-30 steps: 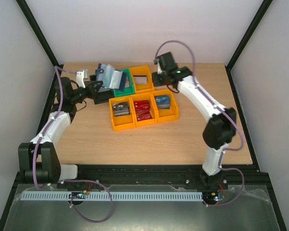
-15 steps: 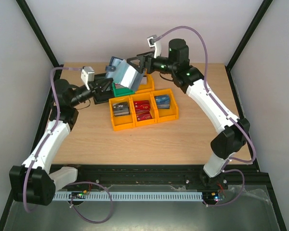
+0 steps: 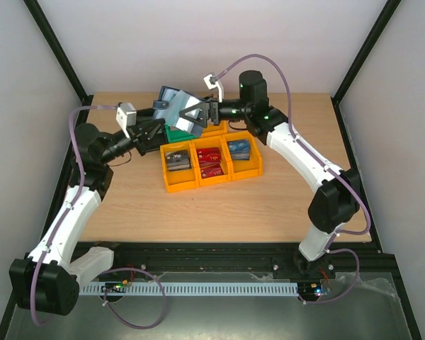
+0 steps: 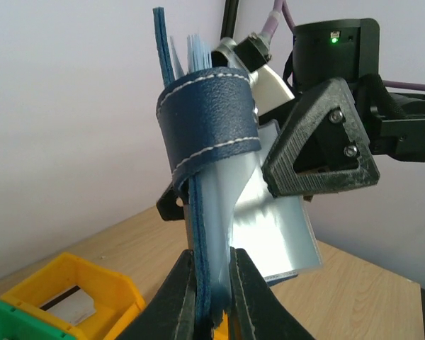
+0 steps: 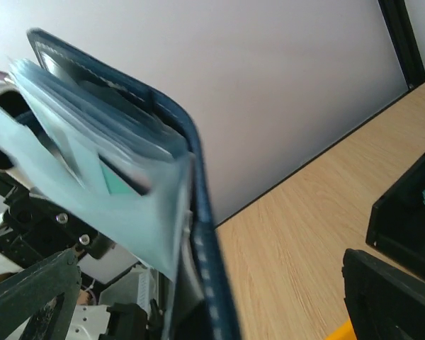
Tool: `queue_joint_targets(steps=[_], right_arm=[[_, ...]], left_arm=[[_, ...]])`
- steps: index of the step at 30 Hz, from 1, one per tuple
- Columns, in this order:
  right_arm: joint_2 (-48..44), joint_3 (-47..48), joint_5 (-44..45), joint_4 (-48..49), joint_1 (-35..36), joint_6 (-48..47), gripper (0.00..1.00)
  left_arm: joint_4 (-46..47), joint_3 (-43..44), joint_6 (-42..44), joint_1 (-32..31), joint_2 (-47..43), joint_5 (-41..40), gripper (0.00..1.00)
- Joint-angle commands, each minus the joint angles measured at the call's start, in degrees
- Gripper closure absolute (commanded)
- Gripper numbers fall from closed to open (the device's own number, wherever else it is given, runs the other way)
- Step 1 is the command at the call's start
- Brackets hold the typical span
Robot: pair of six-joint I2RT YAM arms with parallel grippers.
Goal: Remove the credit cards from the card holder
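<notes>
Right gripper (image 3: pixel 191 113), jaws now wide, has swung to the holder (image 3: pixel 171 99) pinched in my left gripper (image 3: pixel 156 129); clamping the sleeves (image 5: pixel 92 177), I risk tugging it free.

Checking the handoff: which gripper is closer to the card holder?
Left. The left gripper is clamped on the card holder from the left; the right gripper stands open, fingers either side of it, not gripping.

The flat brown wooden table (image 3: pixel 283 205) holds a row of three orange plastic bins (image 3: pixel 214 179), another orange bin (image 3: pixel 215 131), a green bin (image 3: pixel 176 134) and a black bin (image 3: pixel 150 147).
</notes>
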Motion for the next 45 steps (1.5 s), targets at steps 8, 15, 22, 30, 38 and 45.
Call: queue_joint_targets(steps=[8, 15, 22, 30, 38, 45], right_arm=[[-6.37, -5.88, 4.42, 17.52, 4.72, 8.52, 0.53], [-13.0, -18.97, 3.95, 20.52, 8.37, 2.04, 0.35], [-23.42, -31.84, 4.83, 27.66, 11.83, 0.37, 0.72], [-31.24, -34.82, 6.98, 20.11, 13.99, -5.2, 0.98], [-31.78, -31.52, 2.24, 3.41, 13.93, -17.85, 0.98], [-28.05, -26.86, -0.78, -4.16, 13.99, -24.29, 0.98]], left_arm=[[-0.35, -3.89, -1.56, -2.03, -6.79, -0.22, 0.98], [4.64, -16.43, -2.23, -6.39, -17.43, 0.79, 0.98], [2.37, -20.21, -5.28, -7.4, -27.32, -0.36, 0.98], [-0.15, -20.06, -7.73, -7.95, -31.51, 2.17, 0.98], [0.65, -21.59, -13.92, -8.43, -33.81, -0.1, 0.4], [-0.57, -21.33, -16.01, -7.68, -35.59, 0.01, 0.4]])
